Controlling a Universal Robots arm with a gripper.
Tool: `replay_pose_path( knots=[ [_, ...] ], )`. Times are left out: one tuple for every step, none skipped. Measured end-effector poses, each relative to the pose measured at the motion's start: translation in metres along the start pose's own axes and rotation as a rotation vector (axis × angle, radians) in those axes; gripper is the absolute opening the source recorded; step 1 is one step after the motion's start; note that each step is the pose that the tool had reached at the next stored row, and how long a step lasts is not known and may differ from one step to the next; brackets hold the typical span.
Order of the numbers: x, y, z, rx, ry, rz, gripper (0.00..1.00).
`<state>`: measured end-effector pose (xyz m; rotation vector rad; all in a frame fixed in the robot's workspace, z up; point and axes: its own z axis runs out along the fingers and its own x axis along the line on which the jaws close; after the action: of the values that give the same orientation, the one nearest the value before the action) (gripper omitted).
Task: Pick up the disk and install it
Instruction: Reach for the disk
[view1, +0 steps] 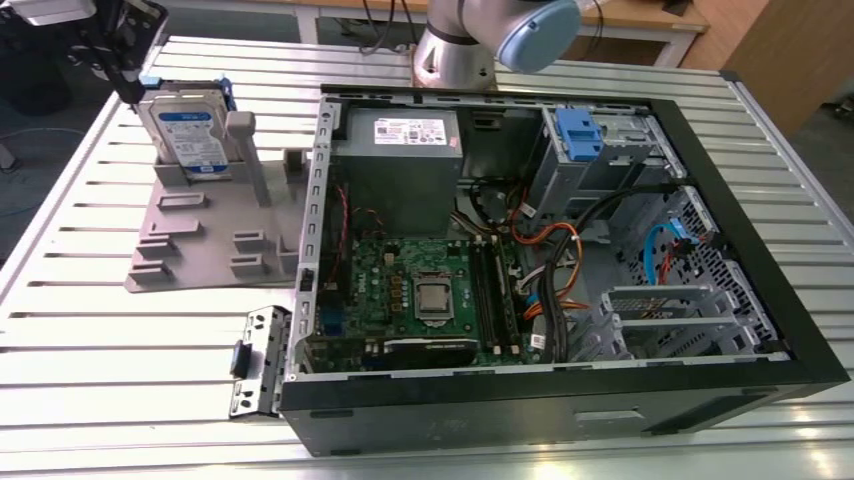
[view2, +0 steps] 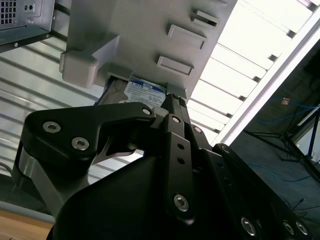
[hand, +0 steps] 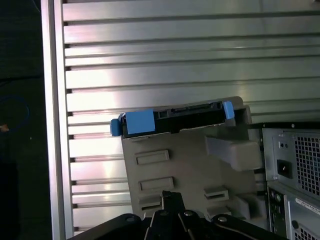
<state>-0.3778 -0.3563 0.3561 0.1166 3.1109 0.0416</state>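
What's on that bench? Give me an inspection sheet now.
Surface: slatted metal table.
Job's things: disk upright in a grey stand, not yet installed; open computer case beside the stand.
Clutter: perforated metal piece beside the case.
Grippers: gripper above the stand, not holding the disk.
Cables: orange cables and blue cable inside the case.
Surroundings: wooden furniture behind the table; dark floor.
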Motion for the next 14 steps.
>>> replay_pose_path(
  knots=[
    [-0.0014, 0.0009, 0.0013, 0.0011, -0.0002, 0.0, 0.1],
    [-0.0026, 0.0019, 0.0023, 0.0024, -0.0001, 0.0, 0.1],
    [-0.004, 0.0029, 0.0035, 0.0034, -0.0002, 0.0, 0.1],
    [-0.0054, 0.004, 0.0043, 0.0038, -0.0003, 0.0, 0.1],
    [-0.0066, 0.0051, 0.005, 0.0038, -0.0003, 0.0, 0.1],
    [-0.0078, 0.0063, 0.0056, 0.0039, -0.0004, 0.0, 0.1],
    [-0.0088, 0.0077, 0.0061, 0.0039, -0.0003, 0.0, 0.1],
    [-0.0094, 0.0092, 0.0064, 0.0039, -0.0003, 0.0, 0.1],
    [-0.0096, 0.0106, 0.0066, 0.0038, -0.0004, 0.0, 0.1],
    [-0.0096, 0.0109, 0.0067, 0.0039, -0.0004, 0.0, 0.1],
    [-0.0096, 0.0109, 0.0067, 0.0039, -0.0004, 0.0, 0.1],
    [-0.0096, 0.0109, 0.0066, 0.0039, -0.0004, 0.0, 0.1],
    [-0.0096, 0.011, 0.0067, 0.0039, -0.0004, 0.0, 0.1],
    [-0.0096, 0.0111, 0.0066, 0.0039, -0.0003, 0.0, 0.1]
  ],
)
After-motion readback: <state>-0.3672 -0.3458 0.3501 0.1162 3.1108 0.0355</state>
